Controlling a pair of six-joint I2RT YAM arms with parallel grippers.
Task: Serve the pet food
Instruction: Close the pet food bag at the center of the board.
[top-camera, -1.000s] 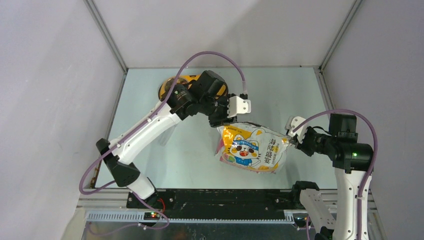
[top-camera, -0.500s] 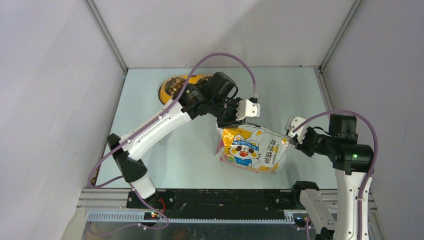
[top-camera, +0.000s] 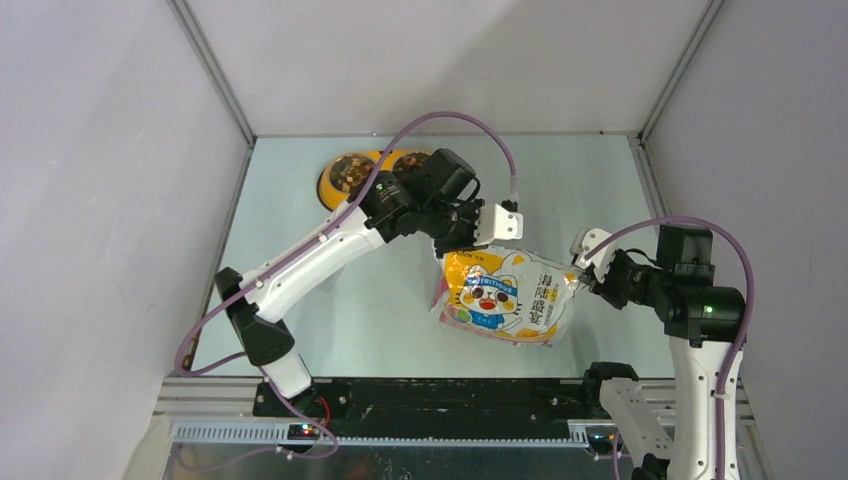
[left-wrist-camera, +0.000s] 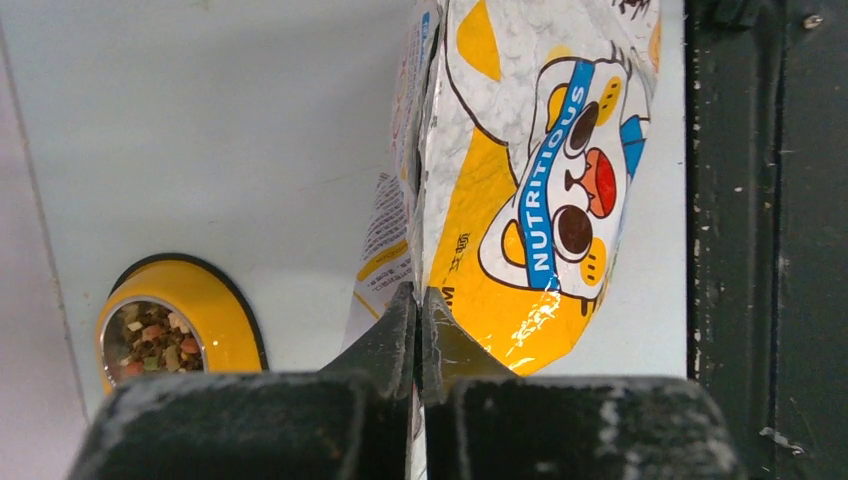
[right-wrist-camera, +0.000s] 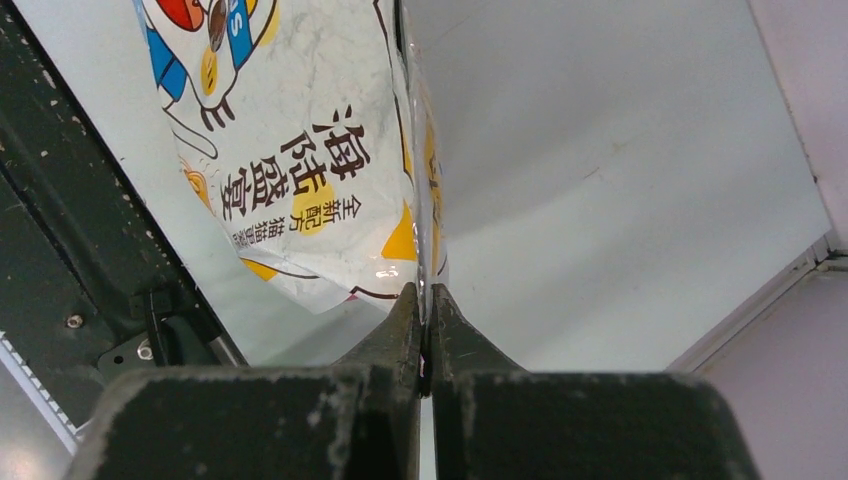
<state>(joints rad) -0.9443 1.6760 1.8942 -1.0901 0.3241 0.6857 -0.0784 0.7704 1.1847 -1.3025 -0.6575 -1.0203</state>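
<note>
Swinging rightward off the feeder (top-camera: 326, 183), the left pincer (left-wrist-camera: 418, 300) has clamped shut on the bag's (top-camera: 505, 295) top-left edge. Pet food (left-wrist-camera: 150, 335) lies in the feeder's bowl, far left on the desk (top-camera: 370, 320). The right pincer (right-wrist-camera: 425, 295) is shut on the opposite edge. Uneven pulling could tear or spill the glossy bag. Its mouth and remaining contents are hidden.

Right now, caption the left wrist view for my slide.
Left claw shut on the edge of the cat-printed food bag; yellow feeder with kibble in its bowl sits beyond.
</note>
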